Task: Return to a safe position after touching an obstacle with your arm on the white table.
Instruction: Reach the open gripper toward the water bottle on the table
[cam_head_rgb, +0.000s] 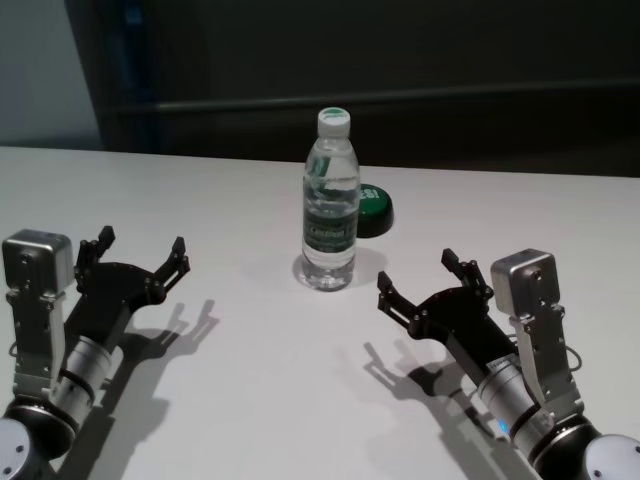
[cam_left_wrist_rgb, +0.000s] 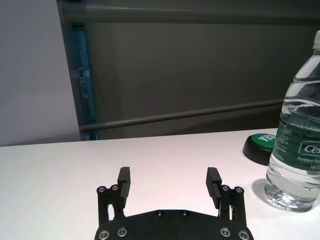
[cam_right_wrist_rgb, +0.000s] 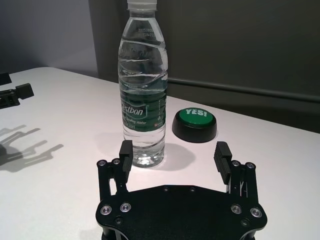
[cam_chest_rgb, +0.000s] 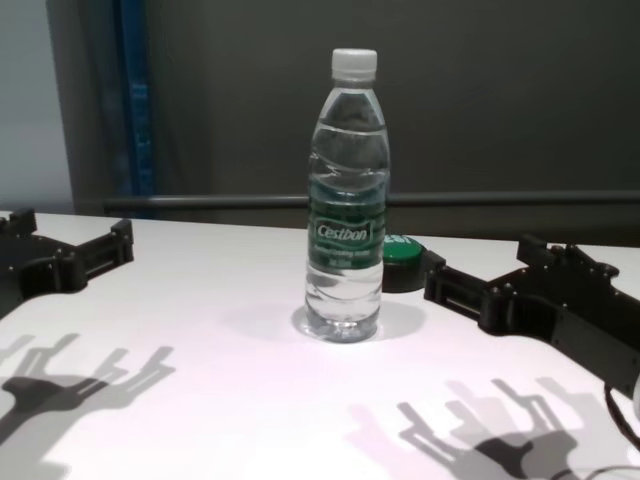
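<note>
Dark wall panels and a grey rail run behind the white table (cam_head_rgb: 250, 400), and pretty much dead centre on it stands the water bottle (cam_head_rgb: 329, 205), upright, cap on top, green label band around the middle. So its long axis is straight up and down. Just behind the bottle and a bit toward the robot's right sits a low black button (cam_head_rgb: 375, 210) with a green top; it's near the bottle, though whether they touch can't be made out.

Both arms hang low over the table on the near side of the bottle. The left gripper (cam_head_rgb: 135, 255) is well off to the bottle's left, fingers spread wide, nothing in them. The right gripper (cam_head_rgb: 420, 285) is on the bottle's right, also spread wide and empty, and it's clearly the closer of the two. From the right wrist camera the bottle stands just ahead of its fingers (cam_right_wrist_rgb: 126, 152), more in line with one finger than with the gap between them. Neither gripper is touching the bottle.

That's the bit that matters: the bottle lies forward and inward of the right gripper, so pulling that arm back toward the robot's body and away from the bottle looks like the safe way out. Swinging inward would risk tipping something that tall and narrow.
</note>
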